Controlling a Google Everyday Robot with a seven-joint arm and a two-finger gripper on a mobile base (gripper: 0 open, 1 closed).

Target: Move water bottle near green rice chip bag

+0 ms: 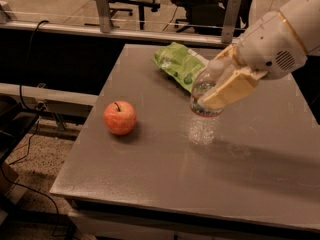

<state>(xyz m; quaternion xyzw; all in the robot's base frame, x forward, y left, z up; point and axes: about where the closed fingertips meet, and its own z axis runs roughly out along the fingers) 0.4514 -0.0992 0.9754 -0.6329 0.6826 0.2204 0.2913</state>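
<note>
Operator: Status of the flat grey tabletop (150, 179) and white robot arm (280, 39)?

Technician: The arm's cream two-finger gripper (227, 86) sits just right of the crinkly light-green rice chip bag (176, 63). Its fingers are clamped around the small clear ribbed water bottle (201, 100). The bottle hangs tilted at the bag's near right edge, apparently clear of the surface.

Operator: Recommended placement procedure?

Technician: Bring the bottle upright, then lower it straight down onto bare tabletop just beside the bag, not on it. Release only once the base sits flat, as a tilted release risks tipping. The round red-orange apple (120, 117), well left of the bag, is out of the path.
</note>
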